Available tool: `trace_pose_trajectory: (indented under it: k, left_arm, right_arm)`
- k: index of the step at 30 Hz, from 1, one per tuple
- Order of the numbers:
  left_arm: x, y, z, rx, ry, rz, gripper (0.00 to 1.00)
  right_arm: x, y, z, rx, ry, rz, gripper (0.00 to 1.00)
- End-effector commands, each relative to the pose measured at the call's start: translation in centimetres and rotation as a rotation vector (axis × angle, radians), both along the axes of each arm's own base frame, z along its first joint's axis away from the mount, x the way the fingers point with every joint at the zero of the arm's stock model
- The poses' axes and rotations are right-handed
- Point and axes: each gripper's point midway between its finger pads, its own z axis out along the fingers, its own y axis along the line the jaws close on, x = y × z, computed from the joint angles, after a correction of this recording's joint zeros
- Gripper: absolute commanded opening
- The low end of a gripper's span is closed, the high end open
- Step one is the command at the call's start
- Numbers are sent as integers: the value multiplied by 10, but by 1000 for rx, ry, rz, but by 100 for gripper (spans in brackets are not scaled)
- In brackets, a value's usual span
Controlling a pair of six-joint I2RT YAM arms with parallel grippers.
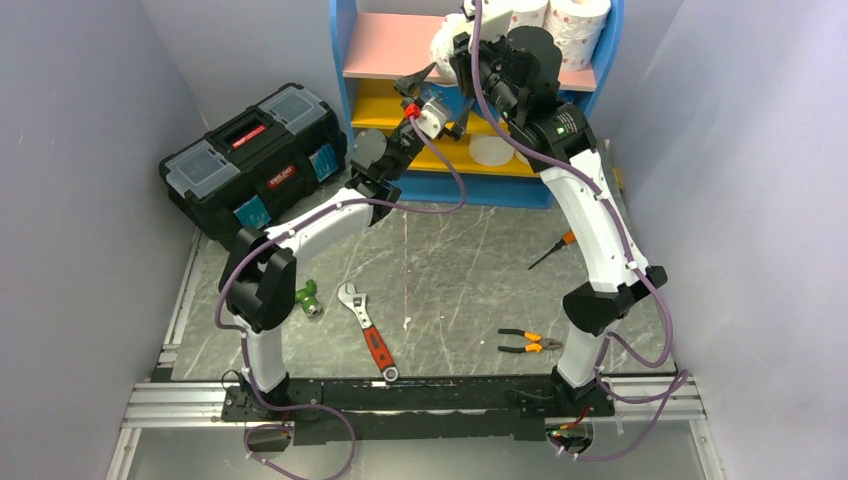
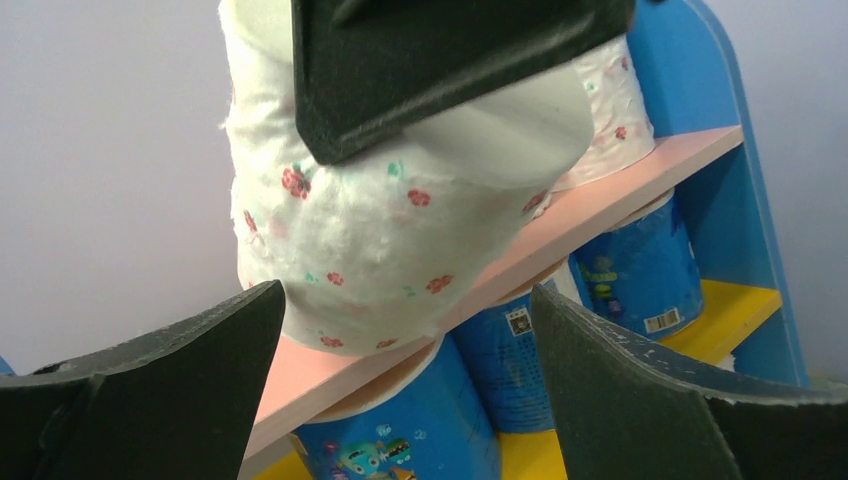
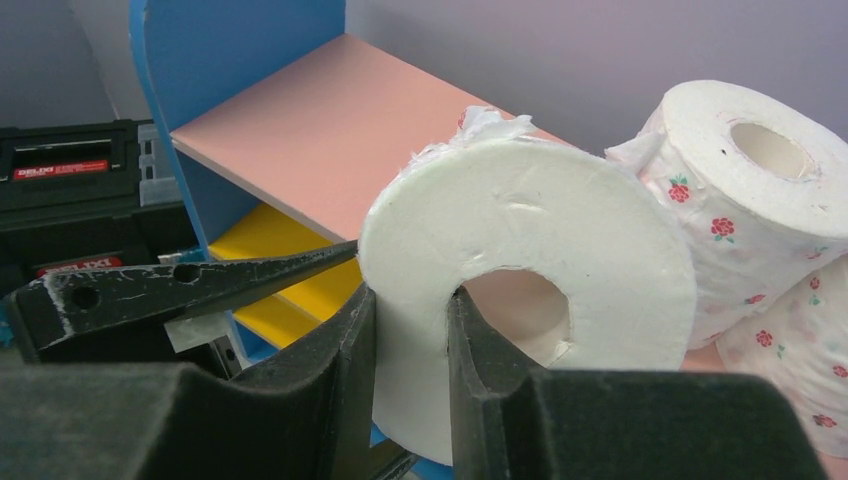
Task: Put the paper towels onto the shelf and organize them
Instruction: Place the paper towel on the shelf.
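One roll (image 3: 530, 230) is in hand. The right gripper (image 3: 410, 300) pinches its wall, one finger inside the core and the other outside. The roll looks tilted, not upright. It hangs over the top board (image 3: 330, 120) of the shelf (image 1: 345, 60), just beside two rolls (image 3: 740, 170) at the board's right end. The left gripper (image 2: 405, 340) is spread wide and holds nothing. It sits low in front of the shelf, looking up at the roll. From that view the roll's bottom is at the board's front edge, and we cannot tell if it touches. Blue rolls (image 2: 640, 270) stand on the yellow board below.

Step, as we judge it: set this roll on the top board next to the two.

To do it well:
- We'd carry it further back so the whole base lands on pink, not on the lip.
- Level it so it stands upright, and lower until the base bears.
- Then part the fingers and draw the inner one straight out of the core, or the roll tips.
- The wrap is soft and the pinch is on a thin wall, so the roll may swing or squash. Go slow.
- Mind the neighbours, since a nudge could send them off the board.
- The left gripper is best kept out from under the roll, or used to steady its side if it leans.
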Motion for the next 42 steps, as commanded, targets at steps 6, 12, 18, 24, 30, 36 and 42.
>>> trace_pose_trajectory:
  k: [6,12,18,24,30,36,42]
  left_arm:
    - [-12,13,49,-163,-112,-1,99]
    - [-16,9,56,-193,-110,-46,99]
    - [-17,4,58,-193,-102,-63,99]
    - [-13,5,67,-215,-87,-59,99]
    - [-9,5,68,-228,-68,-54,100]
    - [2,10,69,-243,-38,-38,99]
    - [12,14,70,-256,-13,-37,99]
  right_arm:
    - [-1,-12,29,58,-75,-43,29]
    - [0,-11,26,55,-69,-44,31]
    - [2,-9,24,64,-63,-42,42]
    - [2,-9,26,71,-66,-45,60]
    - [2,-10,28,83,-73,-48,68]
    - [0,-12,36,101,-92,-51,74]
    - [-5,-14,50,151,-120,-35,83]
